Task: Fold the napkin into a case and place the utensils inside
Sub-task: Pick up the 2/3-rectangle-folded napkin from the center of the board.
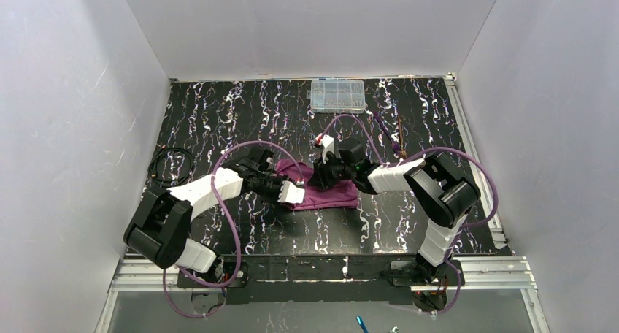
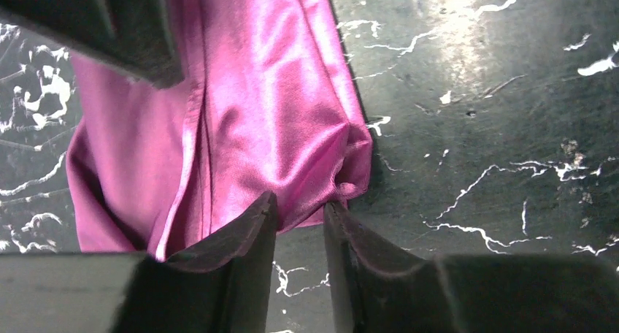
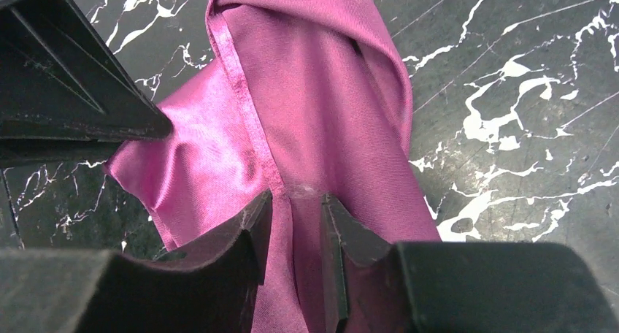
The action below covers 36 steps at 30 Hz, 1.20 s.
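The plum-purple napkin (image 1: pixel 332 196) lies folded into a narrow band in the middle of the black marbled table, with both grippers at it. My left gripper (image 1: pixel 295 194) sits at its left end. In the left wrist view the left gripper (image 2: pixel 301 207) has its jaws slightly apart at the edge of the napkin (image 2: pixel 270 114), with bare table showing in the gap. My right gripper (image 3: pixel 295 200) stands open just above a hemmed fold of the napkin (image 3: pixel 321 92), holding nothing. The utensils, a purple stick (image 1: pixel 385 131) and a copper-brown stick (image 1: pixel 401 134), lie at the back right.
A clear plastic compartment box (image 1: pixel 337 96) stands at the back edge. A coil of black cable (image 1: pixel 171 165) lies at the left side. White walls close in three sides. Purple cables loop above both arms.
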{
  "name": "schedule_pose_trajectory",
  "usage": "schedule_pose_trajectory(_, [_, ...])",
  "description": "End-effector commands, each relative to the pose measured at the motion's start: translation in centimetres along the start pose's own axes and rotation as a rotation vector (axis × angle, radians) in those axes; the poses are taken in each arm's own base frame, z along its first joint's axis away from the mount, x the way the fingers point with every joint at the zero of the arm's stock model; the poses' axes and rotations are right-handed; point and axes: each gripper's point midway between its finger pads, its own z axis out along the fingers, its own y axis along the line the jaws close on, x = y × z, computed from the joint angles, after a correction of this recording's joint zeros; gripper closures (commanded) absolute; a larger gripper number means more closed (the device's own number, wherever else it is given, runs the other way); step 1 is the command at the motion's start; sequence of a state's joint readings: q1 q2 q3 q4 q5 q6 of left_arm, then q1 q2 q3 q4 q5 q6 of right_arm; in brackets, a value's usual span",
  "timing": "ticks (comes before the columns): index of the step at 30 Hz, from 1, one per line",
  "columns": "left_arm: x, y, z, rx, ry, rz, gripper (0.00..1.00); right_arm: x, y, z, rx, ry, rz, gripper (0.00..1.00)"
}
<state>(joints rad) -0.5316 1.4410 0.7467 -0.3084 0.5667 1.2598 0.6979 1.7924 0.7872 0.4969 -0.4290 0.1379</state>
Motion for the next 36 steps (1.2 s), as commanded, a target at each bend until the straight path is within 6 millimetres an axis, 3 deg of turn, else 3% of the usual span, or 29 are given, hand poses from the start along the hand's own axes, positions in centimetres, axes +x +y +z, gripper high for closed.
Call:
schedule_pose_trajectory(1, [0.5,-2.4,-0.1,0.076,-0.008,0.049,0.63,-3.4,0.5,0.2,-0.027,-0.093,-0.112,0.61])
schedule_pose_trajectory(4, [0.9,-3.3,-0.3,0.103,-0.003,0.14,0.54,-3.5,0.6,0.4,-0.035,-0.087,-0.103,0.61])
schedule_pose_trajectory(10, [1.4,-4.5,-0.4,0.125,-0.011,0.33,0.52,-2.9,0.5,0.6,-0.035,-0.052,-0.091,0.63])
schedule_pose_trajectory(19, [2.2,-2.7,1.2,0.023,-0.012,0.62,0.54,-2.8,1.0,0.5,-0.063,-0.048,-0.094,0.68])
schedule_pose_trajectory(29, [3.1,-5.2,0.7,0.133,-0.078,0.761,0.58,-4.8,2.3,2.0,-0.116,-0.086,-0.084,0.73])
schedule_pose_trajectory(36, [3.0,-5.1,0.3,0.134,-0.1,0.807,0.57,-2.8,1.9,3.9,-0.119,-0.046,-0.028,0.81])
